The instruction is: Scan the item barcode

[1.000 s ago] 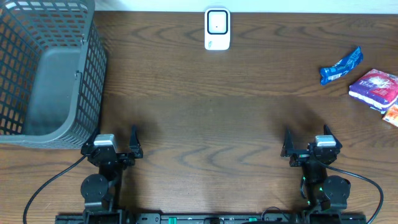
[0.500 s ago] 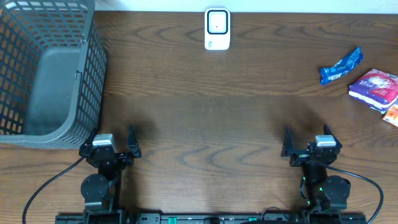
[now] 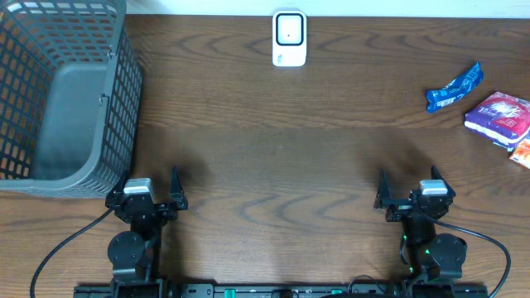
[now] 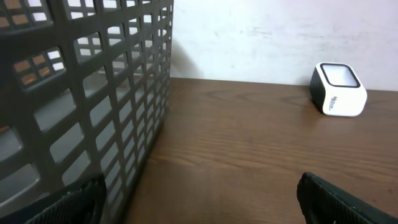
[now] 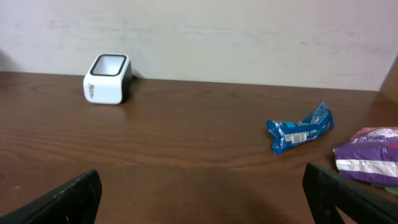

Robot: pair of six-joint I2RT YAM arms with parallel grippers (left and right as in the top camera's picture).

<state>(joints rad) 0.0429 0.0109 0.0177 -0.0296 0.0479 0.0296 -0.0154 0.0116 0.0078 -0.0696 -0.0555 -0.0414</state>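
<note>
left gripper (image 3: 150, 186): near edge of the table, left side, aimed toward the far side. Jaws spread wide, nothing between them.
left fingertips (image 4: 65, 200): dark tips at the two bottom corners of the left wrist view; only bare wood in the gap.
right gripper (image 3: 407, 189): near edge, right side, aimed the same way. Jaws spread wide, holding nothing.
right fingertips (image 5: 59, 200): dark tips at both bottom corners of the right wrist view, bare wood between.
table (image 3: 273, 149): dark brown wood grain.
basket (image 3: 124, 108): grey plastic mesh, upright, left side, running from just beyond the left gripper to the far left corner. Neither gripper touches it.
orange packet (image 3: 522, 155): right edge, cut off by the frame; kind cannot be told.
purple packet (image 3: 498, 114): far right, lying flat, just beyond the orange packet; touching it or overlapping it, cannot tell which.
blue packet (image 3: 455, 88): far right, close beside the purple packet on its left and far side, crumpled, lying slantwise. A white printed panel faces the right wrist camera; too small to tell whether it is the barcode. Well apart from both grippers.
scanner (image 3: 289, 38): white box with a dark window, far edge, centre, window tilted upward. Well left of the packets.
wall (image 5: 217, 31): pale, just behind the far edge.
</note>
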